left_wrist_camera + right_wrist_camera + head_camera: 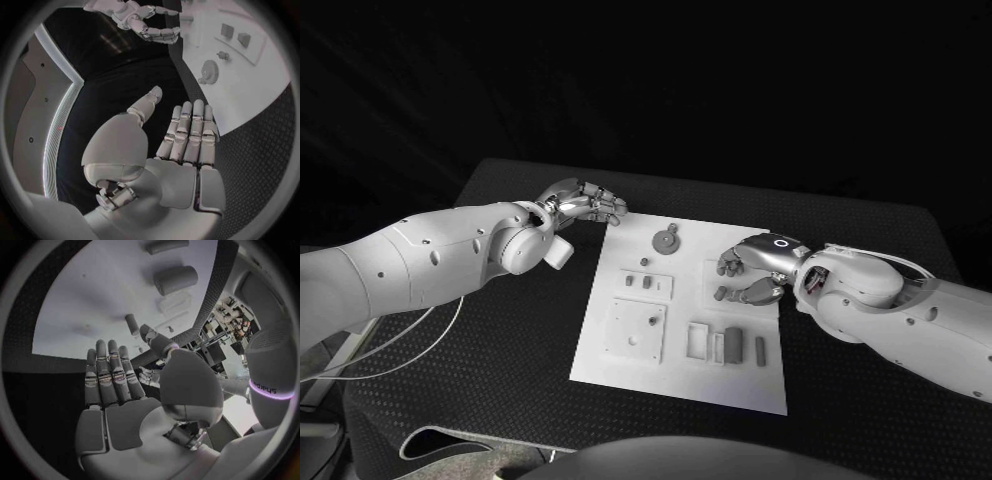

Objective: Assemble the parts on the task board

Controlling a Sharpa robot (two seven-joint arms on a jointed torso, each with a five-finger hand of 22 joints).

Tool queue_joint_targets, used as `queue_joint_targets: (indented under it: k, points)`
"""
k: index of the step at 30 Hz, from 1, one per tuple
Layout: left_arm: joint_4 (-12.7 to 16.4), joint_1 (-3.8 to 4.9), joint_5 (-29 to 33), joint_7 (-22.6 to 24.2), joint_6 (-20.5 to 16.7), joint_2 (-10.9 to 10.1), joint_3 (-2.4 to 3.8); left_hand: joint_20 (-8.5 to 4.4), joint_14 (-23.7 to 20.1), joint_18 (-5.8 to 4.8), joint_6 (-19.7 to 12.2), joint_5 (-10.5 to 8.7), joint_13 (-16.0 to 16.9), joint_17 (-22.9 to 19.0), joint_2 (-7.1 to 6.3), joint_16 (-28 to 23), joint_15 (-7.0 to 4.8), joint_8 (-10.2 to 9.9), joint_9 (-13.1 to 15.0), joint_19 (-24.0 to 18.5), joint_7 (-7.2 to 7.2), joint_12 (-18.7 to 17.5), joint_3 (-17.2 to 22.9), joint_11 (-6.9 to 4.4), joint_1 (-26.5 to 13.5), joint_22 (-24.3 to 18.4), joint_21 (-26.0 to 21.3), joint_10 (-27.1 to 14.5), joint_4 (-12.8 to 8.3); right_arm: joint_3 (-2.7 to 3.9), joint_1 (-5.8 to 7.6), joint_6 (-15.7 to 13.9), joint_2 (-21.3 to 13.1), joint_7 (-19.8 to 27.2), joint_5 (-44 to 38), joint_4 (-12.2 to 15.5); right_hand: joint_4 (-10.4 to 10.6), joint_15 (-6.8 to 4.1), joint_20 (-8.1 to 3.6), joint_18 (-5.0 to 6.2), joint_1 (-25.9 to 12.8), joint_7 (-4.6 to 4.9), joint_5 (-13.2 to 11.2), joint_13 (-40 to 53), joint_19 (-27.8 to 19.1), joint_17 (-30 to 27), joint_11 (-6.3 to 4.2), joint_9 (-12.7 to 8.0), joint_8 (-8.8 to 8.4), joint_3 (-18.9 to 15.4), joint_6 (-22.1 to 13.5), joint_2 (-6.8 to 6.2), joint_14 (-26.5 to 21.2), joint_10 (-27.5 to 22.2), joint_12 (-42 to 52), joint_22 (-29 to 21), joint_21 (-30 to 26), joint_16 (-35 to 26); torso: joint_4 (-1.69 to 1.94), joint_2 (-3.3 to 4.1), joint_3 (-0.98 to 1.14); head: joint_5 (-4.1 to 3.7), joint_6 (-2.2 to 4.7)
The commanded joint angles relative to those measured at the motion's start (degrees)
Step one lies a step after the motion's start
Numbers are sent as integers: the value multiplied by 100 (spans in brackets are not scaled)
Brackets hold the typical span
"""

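The white task board [678, 375] lies in the middle of the black table. Grey parts sit on it: a round gear-like piece [669, 241] at the far end, small pegs [638, 282], a square plate [636, 328], a dark cylinder [733, 343] and a slim bar [762, 350]. My left hand [584, 203] hovers off the board's far left corner; its fingers [187, 132] lie straight with the thumb apart, holding nothing. My right hand [750, 272] is over the board's right edge, half open and empty [115, 390]. The cylinder [175, 279] and a peg [132, 324] lie beyond its fingertips.
Black table surface [516, 330] surrounds the board on all sides. White cables [387, 350] hang off the table's left edge. My right hand [134, 15] and the gear piece [209, 71] also appear in the left wrist view.
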Motion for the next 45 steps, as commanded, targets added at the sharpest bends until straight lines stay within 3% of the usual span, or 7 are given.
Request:
queue_joint_targets:
  k: [1,8,13,22,31,37,45]
  points:
    - [1,4,35,83,98,13,3,17,-4,-43,-20,-22,-5,7,35,-33,29,-10,-8,-11,7,-9,-23,-29,-13,-9,23,-13,1,-40,-68,96,101,-47,-179,-77,-40,-16,-5,-4,22,-19,-7,26,92,28,-23,13,53,-20,81,61,100,100,54,148,57,55,-1,2,3,28,-13]
    - [-11,3,35,85,111,19,3,18,-4,-43,-21,-22,-5,10,40,-36,30,-10,-8,-11,7,-10,-24,-28,-17,-12,23,-14,2,-41,-150,39,241,-39,-182,-148,-147,-133,-39,59,17,-78,-6,132,333,94,-153,41,133,-29,215,257,348,373,191,143,166,145,11,-4,1,51,-46]
    - [-10,3,35,86,113,21,3,18,-4,-43,-21,-22,-6,12,44,-38,30,-9,-8,-12,7,-10,-25,-28,-20,-14,23,-15,3,-45,-156,47,281,-36,-195,-191,-189,-148,-43,68,12,-94,-5,161,367,103,-170,46,151,-29,250,341,384,404,204,140,177,146,2,-1,-6,56,-47]
    - [-9,3,35,80,119,15,3,19,-5,-43,-22,-22,-6,16,49,-42,31,-9,-9,-13,7,-11,-27,-27,-25,-18,24,-17,3,-51,-174,58,294,-95,-326,-197,-279,-205,-60,102,74,-145,-5,238,486,139,-228,66,206,2,367,577,519,521,250,142,223,175,-2,-1,-1,63,-54]
    - [-17,3,35,75,135,15,3,20,-5,-43,-22,-22,-7,20,56,-45,32,-9,-9,-13,8,-11,-29,-27,-31,-21,24,-17,5,-53,-175,-3,285,-145,-436,-189,-304,-272,-80,144,217,-201,-4,303,622,179,-292,89,263,30,491,726,673,651,300,141,284,221,-7,0,5,66,-71]
    - [-19,3,35,76,143,26,3,20,-4,-43,-22,-22,-7,21,60,-46,32,-9,-10,-13,8,-11,-29,-27,-33,-23,25,-17,5,-53,-182,-81,282,-146,-489,-171,-320,-360,-107,195,342,-271,-3,373,782,241,-377,129,347,52,659,1035,854,816,364,141,359,294,-4,0,3,63,-73]
    - [-29,1,35,76,141,29,2,20,-4,-43,-23,-22,-7,24,65,-48,32,-9,-10,-13,8,-11,-29,-26,-35,-25,25,-18,5,-52,-193,-341,264,-161,-430,-99,-319,-424,-123,239,369,-313,-3,434,914,307,-434,174,403,-2,765,1111,990,938,401,136,415,345,1,-1,2,65,-81]
